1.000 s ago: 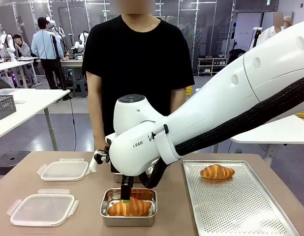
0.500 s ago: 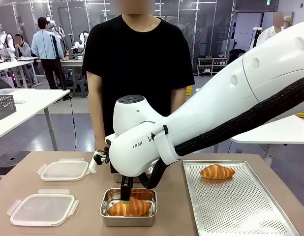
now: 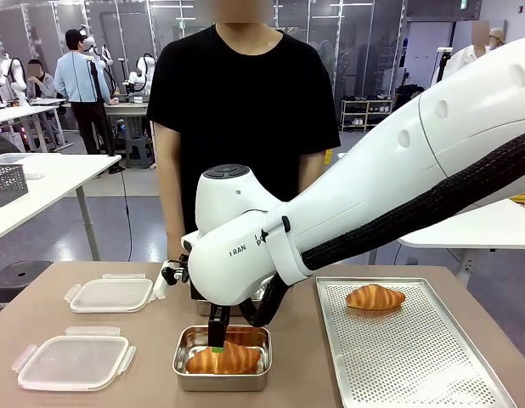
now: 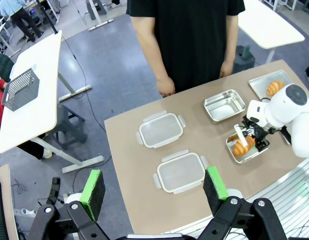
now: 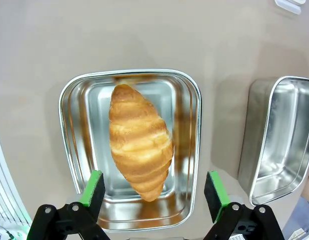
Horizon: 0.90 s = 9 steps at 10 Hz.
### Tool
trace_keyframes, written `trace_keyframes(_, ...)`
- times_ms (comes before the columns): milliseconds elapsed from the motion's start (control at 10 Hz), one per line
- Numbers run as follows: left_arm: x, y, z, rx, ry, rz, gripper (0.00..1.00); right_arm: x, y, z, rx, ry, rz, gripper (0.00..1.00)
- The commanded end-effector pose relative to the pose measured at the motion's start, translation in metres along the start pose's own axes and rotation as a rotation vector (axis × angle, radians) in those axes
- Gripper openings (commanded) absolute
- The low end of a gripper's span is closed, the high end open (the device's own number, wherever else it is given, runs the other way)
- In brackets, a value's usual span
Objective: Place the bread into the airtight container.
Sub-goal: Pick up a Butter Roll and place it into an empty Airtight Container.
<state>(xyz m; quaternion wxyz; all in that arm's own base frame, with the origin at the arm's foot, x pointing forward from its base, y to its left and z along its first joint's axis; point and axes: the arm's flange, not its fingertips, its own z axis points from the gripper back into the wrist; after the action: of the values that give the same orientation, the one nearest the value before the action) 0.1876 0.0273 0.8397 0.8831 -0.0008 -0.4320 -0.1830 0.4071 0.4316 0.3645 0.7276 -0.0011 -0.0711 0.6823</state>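
Hanging with green pads spread apart and gripping nothing, the right gripper [image 5: 153, 181] is sitting directly over the croissant [image 5: 140, 141], which is lying inside the steel container [image 5: 64, 145], long axis running across the line between the pads. An empty container [image 5: 274, 150] is standing just beside. The left gripper [image 4: 154, 187], likewise spread, is hovering high over the plastic lids [image 4: 180, 171], well apart. The other croissant [image 3: 375, 297] is lying on the perforated tray [image 3: 415, 357]; nothing seems to be blocking a retreat upward

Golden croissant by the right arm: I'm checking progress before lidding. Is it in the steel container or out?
In. The golden croissant lies on the floor of the rectangular steel container, the right tool open above it.
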Motion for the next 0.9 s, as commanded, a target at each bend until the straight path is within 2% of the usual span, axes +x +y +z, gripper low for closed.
trace_keyframes(0,0.001,0.001,0.000,0.000,0.000,0.000,1.00,-0.001,0.001,0.000,0.003,-0.004,0.004,1.00)
trace_keyframes(100,0.001,0.001,0.000,0.000,0.000,0.000,1.00,0.000,0.000,0.000,0.000,0.000,0.000,1.00)
trace_keyframes(200,0.001,0.001,0.000,0.000,0.000,0.000,1.00,-0.025,-0.002,0.044,-0.021,0.006,-0.049,1.00)
trace_keyframes(400,0.001,0.001,0.000,0.000,0.000,0.000,1.00,-0.068,-0.009,0.098,-0.034,0.062,-0.135,1.00)
trace_keyframes(600,0.001,0.001,0.000,0.000,0.000,0.000,1.00,-0.132,-0.019,0.143,-0.090,0.102,-0.308,1.00)
trace_keyframes(800,0.001,0.001,0.000,0.000,0.000,0.000,1.00,-0.201,-0.015,0.191,-0.055,0.045,-0.495,1.00)
